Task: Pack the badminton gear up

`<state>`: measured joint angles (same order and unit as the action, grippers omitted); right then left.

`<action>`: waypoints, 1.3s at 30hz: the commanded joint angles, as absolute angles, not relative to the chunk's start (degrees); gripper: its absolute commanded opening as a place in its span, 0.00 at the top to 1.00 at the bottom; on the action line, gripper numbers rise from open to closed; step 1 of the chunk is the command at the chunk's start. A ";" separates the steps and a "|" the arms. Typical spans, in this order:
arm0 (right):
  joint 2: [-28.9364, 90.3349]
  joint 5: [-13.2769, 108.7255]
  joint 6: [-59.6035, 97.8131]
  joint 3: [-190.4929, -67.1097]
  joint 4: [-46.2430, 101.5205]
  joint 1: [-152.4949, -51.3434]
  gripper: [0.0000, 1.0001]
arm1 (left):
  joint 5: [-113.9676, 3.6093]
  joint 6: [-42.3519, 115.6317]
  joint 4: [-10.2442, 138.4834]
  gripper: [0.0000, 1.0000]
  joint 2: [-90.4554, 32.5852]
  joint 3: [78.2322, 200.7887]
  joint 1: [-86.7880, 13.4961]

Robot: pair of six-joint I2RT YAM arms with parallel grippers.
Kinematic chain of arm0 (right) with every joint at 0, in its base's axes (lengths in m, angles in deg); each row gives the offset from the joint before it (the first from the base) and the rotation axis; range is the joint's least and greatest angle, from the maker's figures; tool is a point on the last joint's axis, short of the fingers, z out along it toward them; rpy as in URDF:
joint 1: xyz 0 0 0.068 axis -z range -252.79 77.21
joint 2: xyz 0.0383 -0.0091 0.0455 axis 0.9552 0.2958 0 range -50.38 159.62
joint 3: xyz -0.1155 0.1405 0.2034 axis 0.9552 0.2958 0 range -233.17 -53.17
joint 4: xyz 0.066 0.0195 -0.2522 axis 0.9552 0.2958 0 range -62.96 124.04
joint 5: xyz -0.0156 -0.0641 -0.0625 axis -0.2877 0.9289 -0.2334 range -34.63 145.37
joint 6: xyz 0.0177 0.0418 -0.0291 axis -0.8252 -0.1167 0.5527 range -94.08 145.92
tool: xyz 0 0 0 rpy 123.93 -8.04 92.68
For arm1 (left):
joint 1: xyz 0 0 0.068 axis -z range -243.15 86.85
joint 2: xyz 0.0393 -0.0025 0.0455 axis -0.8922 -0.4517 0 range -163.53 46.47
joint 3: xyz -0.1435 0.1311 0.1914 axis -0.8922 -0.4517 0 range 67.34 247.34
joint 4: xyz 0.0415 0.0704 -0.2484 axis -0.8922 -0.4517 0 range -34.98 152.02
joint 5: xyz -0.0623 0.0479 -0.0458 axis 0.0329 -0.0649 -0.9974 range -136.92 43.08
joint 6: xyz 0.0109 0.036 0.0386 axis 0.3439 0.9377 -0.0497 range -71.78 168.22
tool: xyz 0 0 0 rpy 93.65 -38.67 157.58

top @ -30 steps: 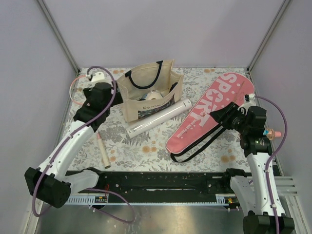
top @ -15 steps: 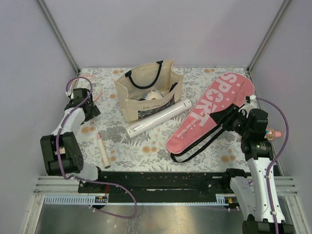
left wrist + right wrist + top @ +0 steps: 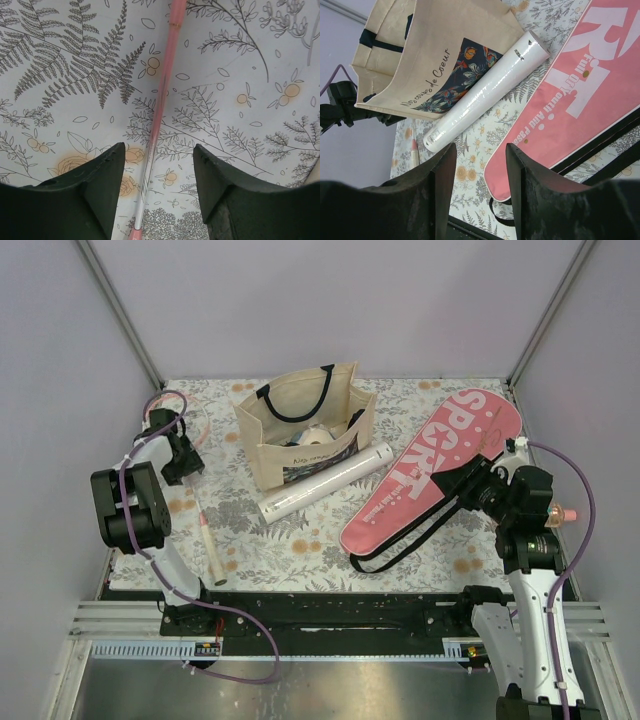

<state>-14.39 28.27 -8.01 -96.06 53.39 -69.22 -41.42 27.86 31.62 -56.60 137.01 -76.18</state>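
A racket (image 3: 211, 552) lies front-left, its pink shaft running between the spread fingers of the left gripper (image 3: 155, 150). The right gripper (image 3: 480, 150), also unclenched, hangs over the edge of the pink cover (image 3: 430, 465). Farther back, the white tube (image 3: 325, 481) lies just before the tote bag (image 3: 300, 435).

- Table (image 3: 300, 545): floral-printed surface.
- Tote bag (image 3: 300, 440): upright, far centre.
- White tube (image 3: 325, 481): lies diagonally, just beside the bag's near side.
- Pink cover (image 3: 440, 465): flat, right side, black strap nearest.
- Racket (image 3: 211, 548): left side, handle nearest.
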 commanded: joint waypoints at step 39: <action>-20.06 24.94 -15.65 -101.33 52.36 -79.89 0.43 | -54.91 27.39 32.75 1.00 -38.71 127.73 -76.77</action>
<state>-19.64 24.45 -12.52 -99.86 55.21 -74.46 -51.10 28.30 30.55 -45.32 128.84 -76.55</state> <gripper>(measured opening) 0.554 0.103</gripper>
